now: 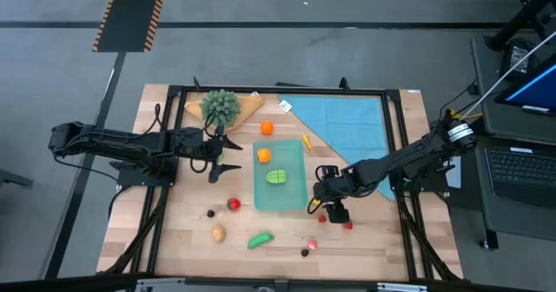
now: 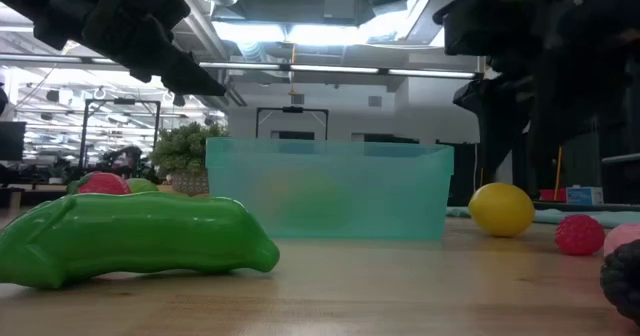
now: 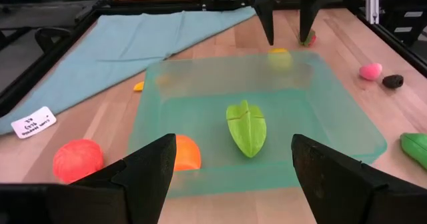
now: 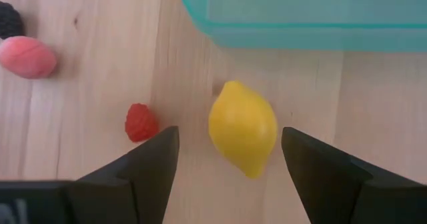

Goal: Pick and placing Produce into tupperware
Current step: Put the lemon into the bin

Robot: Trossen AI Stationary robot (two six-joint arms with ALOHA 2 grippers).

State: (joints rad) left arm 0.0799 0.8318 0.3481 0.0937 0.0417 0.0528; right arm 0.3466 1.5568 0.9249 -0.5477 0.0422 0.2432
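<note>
The teal tupperware (image 1: 280, 192) stands mid-table and holds an orange piece (image 1: 263, 155) and a green leafy piece (image 3: 247, 127). A yellow lemon (image 4: 243, 127) lies on the wood just outside the container's near right corner. My right gripper (image 4: 229, 132) is open above the lemon, one finger on each side, touching nothing. My left gripper (image 1: 234, 155) is open and hovers left of the tupperware, facing it (image 3: 233, 141). Other produce lies loose: a raspberry (image 4: 141, 122), a pink piece (image 4: 27, 56), a green pod (image 2: 140, 236) and an orange fruit (image 1: 267, 128).
A bushy green bunch (image 1: 221, 105) sits on a tan cloth at the far left. A light-blue cloth (image 1: 347, 122) covers the far right. A tomato (image 1: 233, 204), a brown piece (image 1: 218, 233) and dark berries (image 1: 305, 252) dot the near side. A black frame (image 1: 169, 153) rings the table.
</note>
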